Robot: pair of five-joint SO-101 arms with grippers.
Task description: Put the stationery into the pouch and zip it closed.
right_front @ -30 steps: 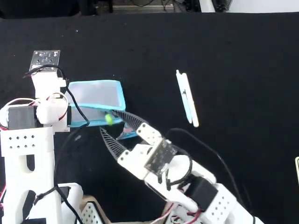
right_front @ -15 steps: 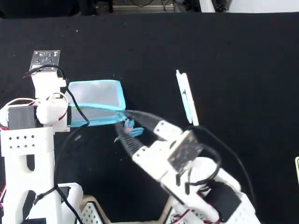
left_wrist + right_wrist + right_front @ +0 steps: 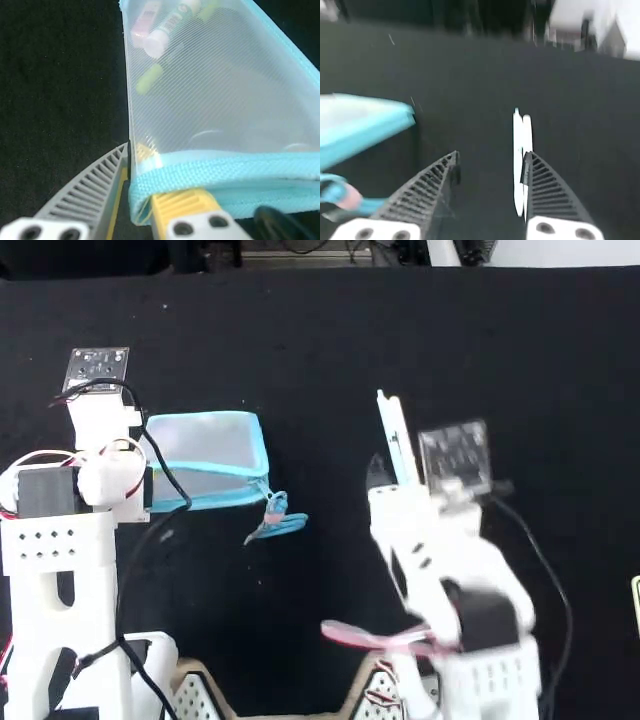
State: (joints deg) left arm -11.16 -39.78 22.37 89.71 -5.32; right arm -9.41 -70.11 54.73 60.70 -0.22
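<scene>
The step in hand looks like picking up the loose white and pale-blue pen (image 3: 396,425). It lies on the black tabletop (image 3: 520,350) right of centre in the high view, running up the frame with a slight lean to the left, well apart from the pouch (image 3: 205,445) at mid left. The right gripper (image 3: 490,160) hangs over the pen's lower part with its jaws about half open and nothing in them. In its wrist view the pen sits just beside one jaw rather than midway between the two. The left gripper (image 3: 134,150) has its jaws closed on the pouch's teal-bound edge, and some stationery (image 3: 162,35) shows through the mesh, already inside.

To do this well, I judge the right arm should first shift sideways until the barrel is centred between the jaws. Then it can come down so they straddle the pen across its narrow width, not along it. Closing off-centre would likely nudge the thin pen and roll or spin it away. A grip nearer the middle of its length should carry it level.

The zipper strap (image 3: 277,521) trails off the pouch's lower right corner, so the pen probably has to enter from that side — how wide the mouth stands I cannot tell. The left grip must be firm while the pen goes in.
</scene>
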